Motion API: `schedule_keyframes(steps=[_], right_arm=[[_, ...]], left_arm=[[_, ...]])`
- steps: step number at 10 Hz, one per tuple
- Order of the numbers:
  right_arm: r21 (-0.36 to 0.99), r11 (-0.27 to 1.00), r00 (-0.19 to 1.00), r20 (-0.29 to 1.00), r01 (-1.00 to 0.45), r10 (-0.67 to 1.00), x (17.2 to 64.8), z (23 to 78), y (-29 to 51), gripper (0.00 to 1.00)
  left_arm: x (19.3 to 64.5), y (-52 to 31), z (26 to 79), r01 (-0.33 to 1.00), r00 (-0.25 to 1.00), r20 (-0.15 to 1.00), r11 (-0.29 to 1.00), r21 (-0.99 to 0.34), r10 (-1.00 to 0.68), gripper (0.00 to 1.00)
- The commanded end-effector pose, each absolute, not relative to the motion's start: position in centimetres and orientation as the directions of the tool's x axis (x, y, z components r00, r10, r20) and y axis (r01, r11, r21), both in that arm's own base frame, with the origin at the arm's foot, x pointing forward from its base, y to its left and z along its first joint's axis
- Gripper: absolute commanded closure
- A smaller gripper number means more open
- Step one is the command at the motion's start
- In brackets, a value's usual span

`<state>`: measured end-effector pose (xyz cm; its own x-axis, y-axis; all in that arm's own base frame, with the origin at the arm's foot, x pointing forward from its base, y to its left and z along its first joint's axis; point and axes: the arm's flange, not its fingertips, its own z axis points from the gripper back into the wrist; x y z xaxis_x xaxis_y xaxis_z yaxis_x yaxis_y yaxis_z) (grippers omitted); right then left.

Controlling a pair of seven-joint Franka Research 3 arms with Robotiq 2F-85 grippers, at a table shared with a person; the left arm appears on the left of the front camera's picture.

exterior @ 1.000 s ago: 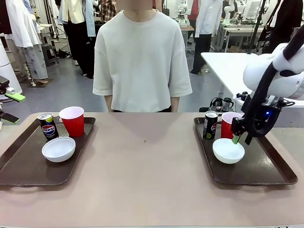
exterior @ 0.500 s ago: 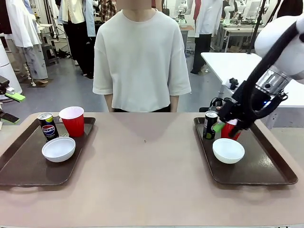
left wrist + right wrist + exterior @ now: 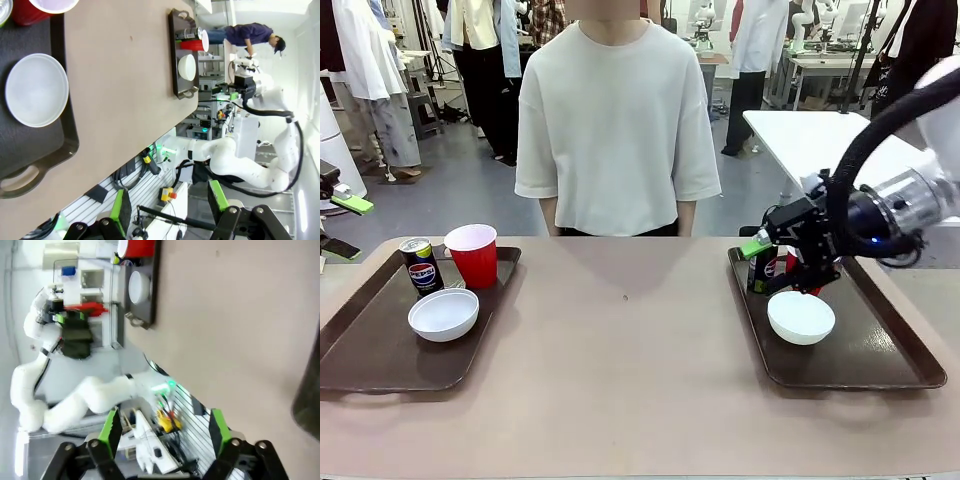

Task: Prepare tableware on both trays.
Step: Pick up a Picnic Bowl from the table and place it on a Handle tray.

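On the right-hand dark brown rectangular plastic tray a small shallow white round bowl is set near the front, with a slim black Pepsi can and a red plastic cup just behind it, both partly covered by the right gripper. That gripper is held level above the tray's far end, turned sideways, its green-padded fingers spread wide with nothing between them. Well to the left of that tray, across bare tabletop, the second brown tray carries another white bowl, a second Pepsi can and a second red cup (the can and cup stand side by side behind the bowl). Beyond that second tray's outer edge the left gripper is parked off the table, its fingers likewise held wide and empty. A person in a white T-shirt is seen standing behind the table, between the two trays.
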<state>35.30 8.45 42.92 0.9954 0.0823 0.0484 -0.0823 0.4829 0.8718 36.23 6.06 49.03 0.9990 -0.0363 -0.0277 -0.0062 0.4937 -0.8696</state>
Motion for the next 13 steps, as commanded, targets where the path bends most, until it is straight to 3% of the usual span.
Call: schedule_keyframes(steps=[1, 3, 5, 7, 9, 10, 13], right_arm=[[0.897, 0.443, 0.983, 0.082, -0.001, -0.164, 30.0, 43.3, 7.3, 0.09], [0.934, 0.356, 0.963, 0.085, 0.011, -0.255, 26.2, 43.8, 5.2, 0.09], [0.948, 0.317, 0.962, 0.056, 0.033, -0.266, 25.5, 43.8, 4.6, 0.09], [0.888, 0.449, 0.993, -0.053, 0.097, -0.110, 28.0, 43.1, 4.5, 0.09], [0.855, 0.478, 0.979, -0.156, 0.202, -0.135, 29.7, 43.3, 5.2, 0.09], [0.900, 0.423, 0.989, -0.044, 0.100, -0.141, 34.0, 46.6, 3.6, 0.09], [0.900, 0.423, 0.989, -0.044, 0.100, -0.141, 34.0, 46.6, 3.6, 0.09]], left_arm=[[36.1, 6.2, 49.1, 0.008, 0.999, -0.014, 0.483, -0.876, -0.041, 0.18], [36.1, 6.2, 49.1, 0.008, 0.999, -0.014, 0.483, -0.876, -0.041, 0.18], [36.1, 6.2, 49.1, 0.008, 0.999, -0.014, 0.483, -0.876, -0.041, 0.18], [36.1, 6.2, 49.1, 0.008, 0.999, -0.014, 0.483, -0.876, -0.041, 0.18], [36.1, 6.2, 49.1, 0.008, 0.999, -0.014, 0.483, -0.876, -0.041, 0.18], [36.1, 6.2, 49.1, 0.008, 0.999, -0.014, 0.483, -0.876, -0.041, 0.18], [36.1, 6.2, 49.1, 0.008, 0.999, -0.014, 0.483, -0.876, -0.041, 0.18]])
